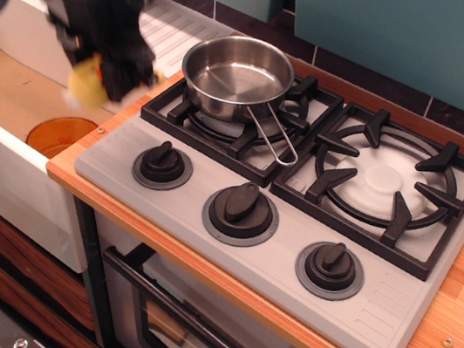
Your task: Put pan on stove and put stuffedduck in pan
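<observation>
The shiny steel pan [235, 73] sits on the left burner grate of the grey stove [284, 235], its wire handle pointing toward the front right. My gripper [110, 80] is shut on the yellow stuffedduck [87, 86] and holds it in the air, left of the pan and above the stove's left edge. The duck is blurred and partly hidden by the black fingers; only a bit of its beak shows.
An orange disc [57, 134] lies in the sink basin at the left. Three black knobs [242, 211] line the stove front. The right burner [380, 184] is bare. A white drainboard [163, 26] lies behind the arm.
</observation>
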{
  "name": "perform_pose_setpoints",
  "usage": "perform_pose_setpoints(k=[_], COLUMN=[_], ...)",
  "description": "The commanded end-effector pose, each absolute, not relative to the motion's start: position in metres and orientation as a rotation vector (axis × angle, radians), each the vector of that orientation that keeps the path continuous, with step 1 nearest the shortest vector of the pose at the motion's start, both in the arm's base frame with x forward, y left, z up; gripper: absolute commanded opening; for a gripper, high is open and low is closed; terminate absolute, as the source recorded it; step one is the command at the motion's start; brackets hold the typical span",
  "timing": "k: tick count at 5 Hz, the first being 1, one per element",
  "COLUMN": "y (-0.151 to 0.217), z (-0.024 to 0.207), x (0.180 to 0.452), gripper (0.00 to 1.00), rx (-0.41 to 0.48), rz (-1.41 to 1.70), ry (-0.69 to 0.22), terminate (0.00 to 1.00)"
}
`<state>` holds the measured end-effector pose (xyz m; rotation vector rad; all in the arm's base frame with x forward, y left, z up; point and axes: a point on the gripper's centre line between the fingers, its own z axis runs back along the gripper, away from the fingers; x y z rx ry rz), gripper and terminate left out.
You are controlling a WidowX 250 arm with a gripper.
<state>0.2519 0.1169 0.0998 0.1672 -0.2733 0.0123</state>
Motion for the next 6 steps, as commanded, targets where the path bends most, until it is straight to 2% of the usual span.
perform_pose_setpoints(k=[1,6], y=[0.114,0.089], z=[0.147,0.153], x=[0.302,0.334], gripper=[0.00,0.00], rx=[0.237,0.259], rz=[-0.020,0.002], ry=[-0.323,-0.378], terminate=[0.00,0.00])
